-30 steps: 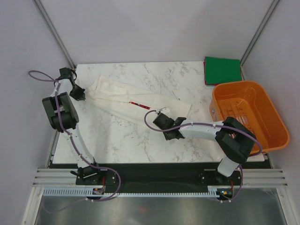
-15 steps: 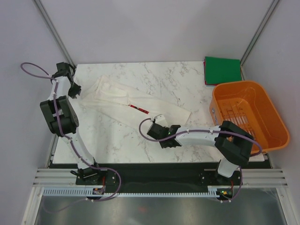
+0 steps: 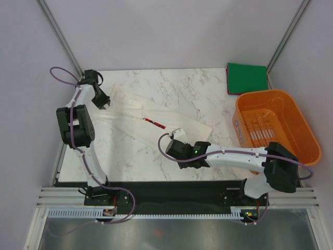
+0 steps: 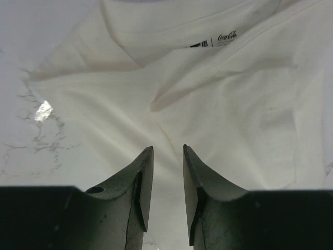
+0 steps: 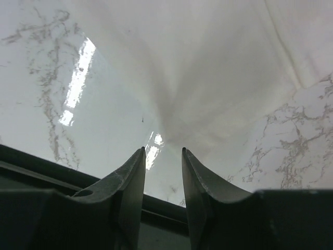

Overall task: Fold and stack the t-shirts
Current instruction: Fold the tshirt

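The white t-shirt (image 3: 156, 112) lies stretched in a long diagonal band across the marble table, with a strip of its red print (image 3: 154, 122) showing at a fold. My left gripper (image 3: 103, 102) is at its far-left end, jaws nearly together over the cloth below the neck label (image 4: 218, 39), creases running in between the fingertips (image 4: 147, 156). My right gripper (image 3: 178, 139) is at the shirt's near edge. In the right wrist view the cloth (image 5: 208, 78) draws to a point at its tips (image 5: 163, 150). The green folded tee (image 3: 247, 78) lies at the far right corner.
The orange slatted basket (image 3: 291, 151) stands at the right edge, just near of the green tee. The table's dark front rail (image 5: 31, 161) is close behind the right gripper. Bare marble (image 3: 130, 156) lies near of the shirt.
My left gripper swung right, onto the shirt's left end. My right gripper moved toward the front edge, and the shirt's near edge came with it.
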Robot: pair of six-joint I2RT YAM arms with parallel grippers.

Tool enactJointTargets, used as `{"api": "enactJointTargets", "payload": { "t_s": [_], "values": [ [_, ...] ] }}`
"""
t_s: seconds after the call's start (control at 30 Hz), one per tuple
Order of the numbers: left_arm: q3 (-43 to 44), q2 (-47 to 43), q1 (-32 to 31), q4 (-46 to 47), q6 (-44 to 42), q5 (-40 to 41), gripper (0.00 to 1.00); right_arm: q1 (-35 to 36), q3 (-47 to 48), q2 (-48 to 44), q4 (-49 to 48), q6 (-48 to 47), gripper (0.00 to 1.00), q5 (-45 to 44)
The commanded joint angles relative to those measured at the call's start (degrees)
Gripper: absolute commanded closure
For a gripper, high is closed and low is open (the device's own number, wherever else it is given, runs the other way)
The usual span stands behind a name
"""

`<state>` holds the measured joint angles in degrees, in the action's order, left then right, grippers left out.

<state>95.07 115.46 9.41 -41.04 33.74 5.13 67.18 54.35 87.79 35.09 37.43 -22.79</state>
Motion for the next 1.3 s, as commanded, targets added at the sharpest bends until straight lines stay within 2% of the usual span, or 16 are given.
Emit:
{"api": "enactJointTargets", "payload": {
  "t_s": [0.0, 0.4, 0.5, 0.63, 0.8, 0.9, 0.97, 1.03, 1.1, 1.17, 1.27],
  "values": [
    [0.91, 4.94, -1.85, 0.61, 1.24, -2.66, 0.64, 0.15, 4.35, -6.21, 2.35, -1.30, 0.57, -1.12],
    [11.36, 18.74, -3.69, 0.61, 6.08, -0.82, 0.64, -1.08, 7.79, -12.11, 2.79, -2.80, 0.53, -9.55],
    [17.94, 23.21, -4.66, 0.61, 5.38, -2.82, 0.64, -2.84, 7.88, -12.20, 1.56, -3.50, 0.53, -11.14],
    [31.19, 29.64, -7.29, 0.61, 2.83, -6.17, 0.64, -7.14, 7.70, -12.12, -0.72, -4.56, 0.53, -11.32],
    [40.28, 34.22, -8.71, 0.69, 2.65, -10.65, 0.62, -11.27, 8.40, -10.01, -2.31, -7.19, 0.53, -9.30],
    [38.27, 30.98, -10.64, 0.78, 3.18, -12.07, 0.60, -12.85, 8.58, -9.04, -2.74, -9.21, 0.52, -8.68],
    [33.97, 25.97, -10.55, 1.05, 3.44, -12.51, 0.54, -15.66, 6.93, -9.39, -5.90, -12.90, 0.52, -2.91],
    [30.89, 22.72, -10.55, 1.31, 3.18, -14.79, 0.52, -20.93, 5.86, -9.74, -8.88, -16.41, 0.50, 6.49],
    [29.47, 18.15, -10.46, 1.22, 2.30, -17.60, 0.48, -24.98, 7.08, -9.13, -8.99, -18.43, 0.48, 10.29],
    [26.15, 12.46, -10.55, 1.22, 1.69, -18.39, 0.39, -27.00, 10.05, -7.56, -7.94, -20.81, 0.48, 13.46],
    [19.82, 6.90, -10.55, 1.22, 1.42, -15.77, 0.37, -30.61, 14.36, -4.48, -5.48, -22.92, 0.48, 17.94]
  ]
}}
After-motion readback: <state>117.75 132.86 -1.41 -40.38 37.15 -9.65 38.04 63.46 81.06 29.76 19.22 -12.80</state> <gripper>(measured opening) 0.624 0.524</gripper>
